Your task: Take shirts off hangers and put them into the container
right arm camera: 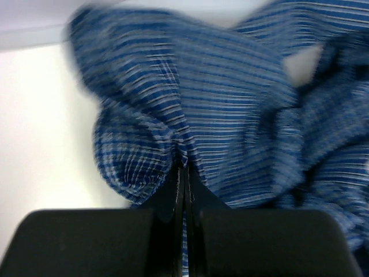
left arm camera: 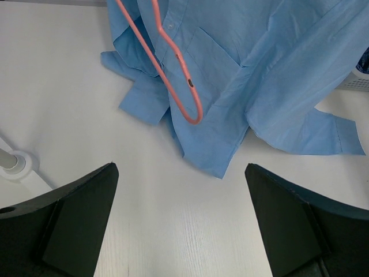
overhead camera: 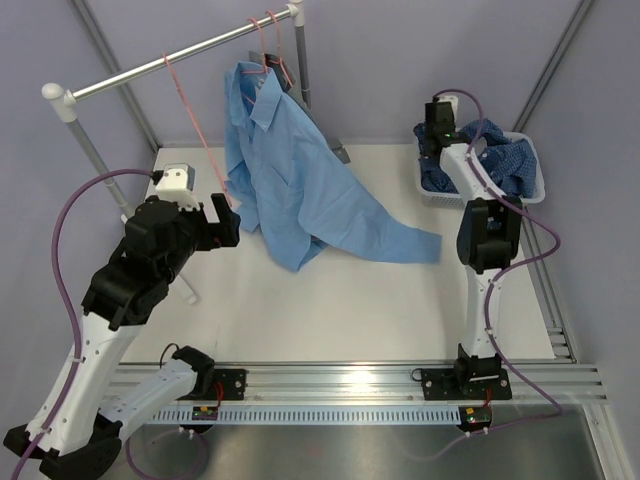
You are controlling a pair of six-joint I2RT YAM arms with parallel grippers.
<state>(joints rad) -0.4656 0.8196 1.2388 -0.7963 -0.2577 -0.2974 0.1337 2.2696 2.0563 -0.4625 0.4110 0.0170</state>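
Black-fingered right gripper (right arm camera: 183, 173) pinches a fold of the finely checked dark blue shirt (right arm camera: 230, 104), bunched in the white lattice basket (overhead camera: 541, 175) at the table's (overhead camera: 380, 310) far right corner. Left gripper (left arm camera: 180, 170) gapes over the smooth light blue shirt (left arm camera: 259, 75) and thin pink wire hanger (left arm camera: 189, 83); only overhead shows the rail (overhead camera: 180, 55).

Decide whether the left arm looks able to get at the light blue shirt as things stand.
Probably yes: the left arm holds its jaws open toward the light blue shirt, close across the table; only an empty pink hanger dangles between.
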